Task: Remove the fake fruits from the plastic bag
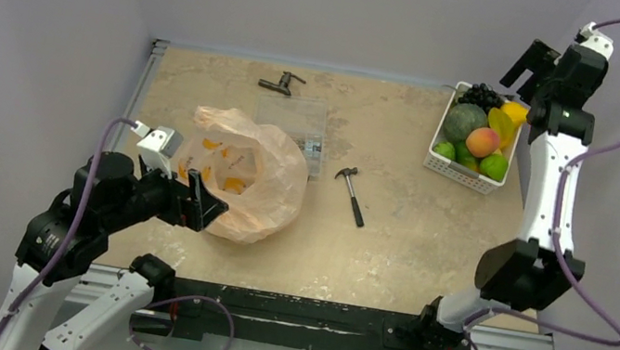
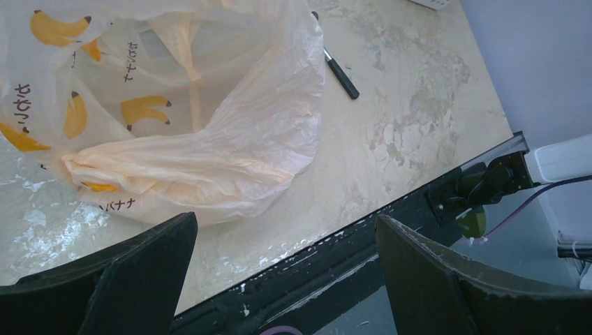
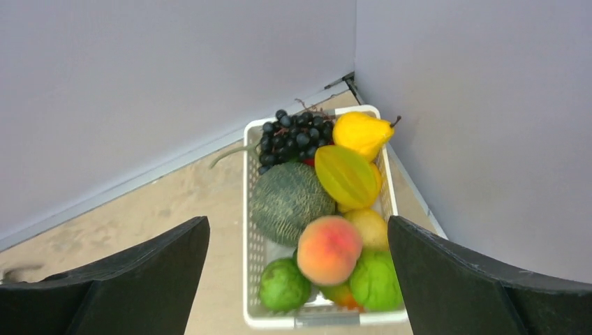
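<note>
Peach-orange plastic bag [image 1: 244,179], printed with yellow bananas, lies crumpled left of centre on the table [image 1: 388,253]; contents not discernible. Left gripper [image 2: 286,230] is just beside the bag's near edge, jaws wide apart, nothing between them. Fake fruits, a peach [image 3: 329,249] and a green apple [image 3: 375,280], sit in the white basket [image 3: 247,209] at the far right corner. Right gripper [image 1: 533,67] hangs above the basket, jaws spread, empty. Hammer [image 1: 350,193] lies between bag and basket.
</note>
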### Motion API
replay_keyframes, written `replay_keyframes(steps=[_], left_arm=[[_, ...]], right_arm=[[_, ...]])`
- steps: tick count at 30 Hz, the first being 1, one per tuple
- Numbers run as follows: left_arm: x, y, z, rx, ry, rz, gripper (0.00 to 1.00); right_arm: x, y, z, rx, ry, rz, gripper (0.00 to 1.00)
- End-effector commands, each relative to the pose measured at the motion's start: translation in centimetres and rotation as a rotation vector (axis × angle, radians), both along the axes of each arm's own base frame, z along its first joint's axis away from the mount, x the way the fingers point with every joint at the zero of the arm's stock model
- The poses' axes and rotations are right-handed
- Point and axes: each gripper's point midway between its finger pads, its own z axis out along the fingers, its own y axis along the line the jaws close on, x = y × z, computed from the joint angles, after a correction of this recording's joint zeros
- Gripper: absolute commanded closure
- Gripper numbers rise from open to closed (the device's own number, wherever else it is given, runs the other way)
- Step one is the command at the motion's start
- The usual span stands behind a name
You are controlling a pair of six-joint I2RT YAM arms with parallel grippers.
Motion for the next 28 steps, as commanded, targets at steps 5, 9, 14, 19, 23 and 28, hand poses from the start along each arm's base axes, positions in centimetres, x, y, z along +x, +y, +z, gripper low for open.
replay_keyframes(steps=[5, 9, 14, 19, 23, 28], left_arm=[[-1.0, 1.1, 6.5, -0.116, -0.160, 0.073, 0.00], [-2.1, 3.0, 10.3, -0.143, -0.291, 0.140, 0.00], [-3.7, 5.3, 13.5, -0.179, -0.433, 0.221, 0.00], [-4.6, 7.0, 14.9, -0.211, -0.508, 0.289, 0.00], [-5.5, 7.7, 15.0, -0.223, -0.513, 0.315, 0.00], [-5.8, 8.3, 14.1, -0.220, -0.495, 0.341, 0.00]], right_arm=[[-9.5, 10.4, 5.8, 0.165, -0.235, 0.301, 0.01], [-15.9, 13.7, 9.8, 0.183, -0.380, 0.406, 0.01], [-22.9, 14.6, 11.5, 0.198, -0.529, 0.398, 0.01], [-25.5, 13.7, 11.0, 0.208, -0.541, 0.313, 0.01], [-25.9, 13.4, 11.0, 0.219, -0.549, 0.290, 0.01], [-25.9, 13.5, 11.5, 0.195, -0.559, 0.306, 0.01]])
